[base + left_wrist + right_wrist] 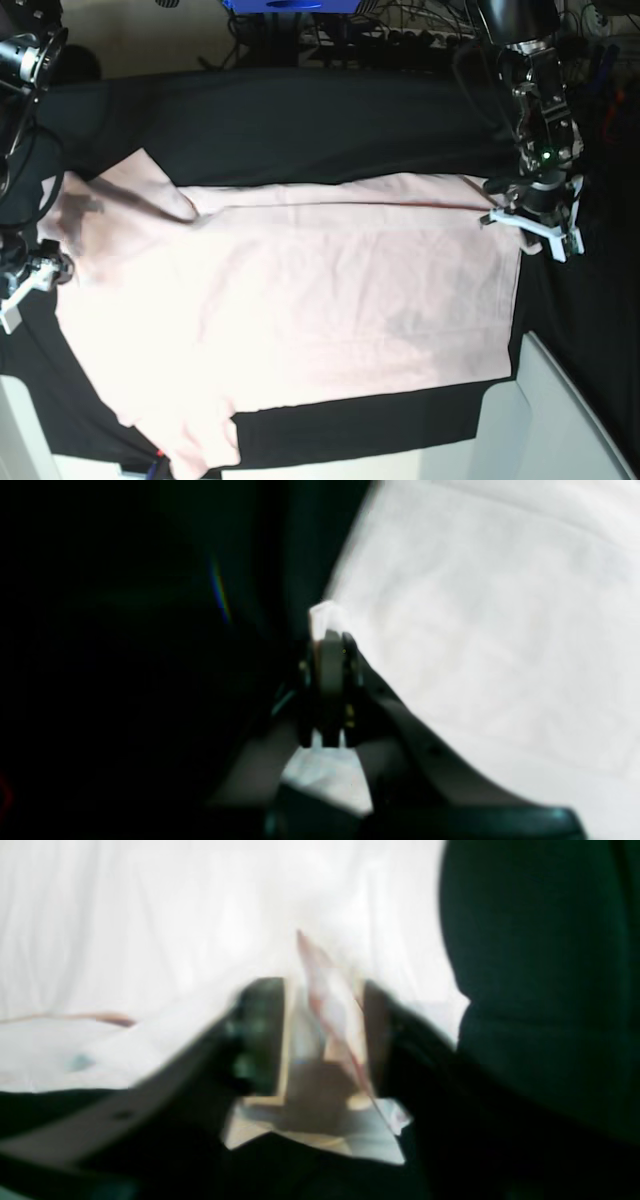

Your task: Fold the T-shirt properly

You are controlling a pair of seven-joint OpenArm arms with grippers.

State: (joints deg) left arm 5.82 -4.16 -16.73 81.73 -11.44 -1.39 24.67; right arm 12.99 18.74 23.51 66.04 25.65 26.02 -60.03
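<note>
The pale pink T-shirt (300,300) lies spread on the black table cloth (300,130), plain side up, with its sleeves towards the left (140,175) and its hem to the right. My left gripper (522,222) is at the far right corner of the hem. In the left wrist view it (327,630) is shut on a pinch of the shirt's edge (450,630). My right gripper (40,272) is at the shirt's left edge. In the blurred right wrist view it (325,1015) has a raised fold of the shirt (150,940) between its fingers.
A pale grey panel (570,420) stands at the front right corner. Cables and a blue object (290,5) lie behind the table. A pale strip (350,465) runs along the front. Black cloth (360,425) shows in front of the shirt.
</note>
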